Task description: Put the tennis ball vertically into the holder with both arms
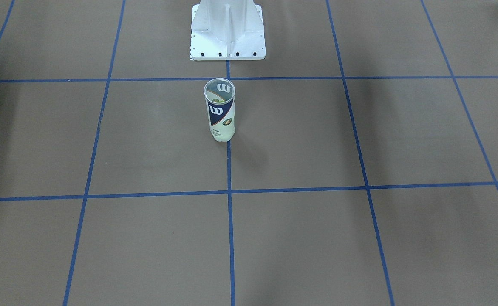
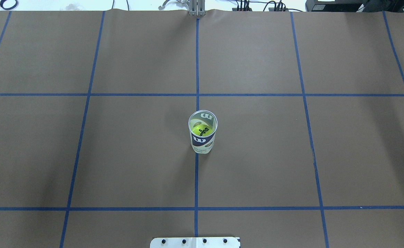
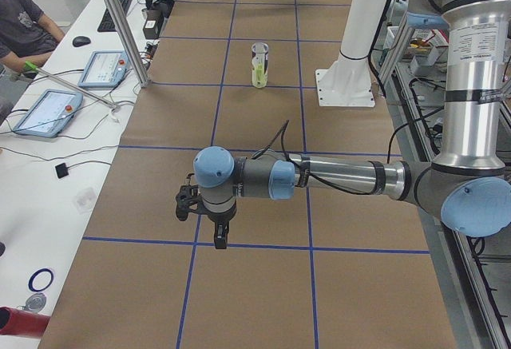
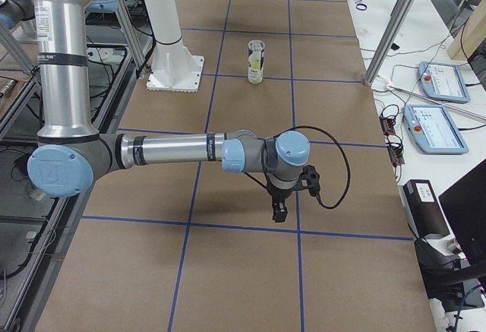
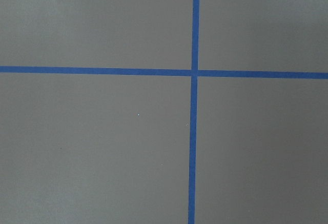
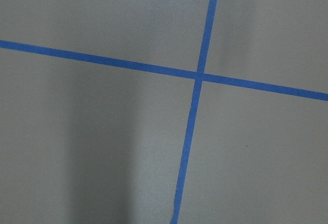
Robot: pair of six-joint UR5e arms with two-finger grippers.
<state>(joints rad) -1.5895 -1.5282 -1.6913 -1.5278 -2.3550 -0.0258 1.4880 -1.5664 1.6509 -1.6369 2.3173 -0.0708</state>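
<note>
The holder (image 2: 203, 132), a clear can with a navy and white "W" label, stands upright at the table's middle. It also shows in the front-facing view (image 1: 220, 109), the left view (image 3: 259, 65) and the right view (image 4: 257, 61). The tennis ball (image 2: 202, 129), yellow-green with black lettering, sits inside it, seen through the open top. My left gripper (image 3: 220, 239) shows only in the left view, far from the holder, pointing down above the paper. My right gripper (image 4: 279, 212) shows in the right view and at the very top edge of the left view, likewise far off. I cannot tell whether either is open or shut.
The white pedestal base (image 1: 227, 32) stands behind the holder on the robot's side. Brown paper with blue tape lines (image 2: 197, 69) covers the table. Operator tablets (image 3: 48, 111) and cables lie on the side bench; a person (image 3: 24, 25) sits there.
</note>
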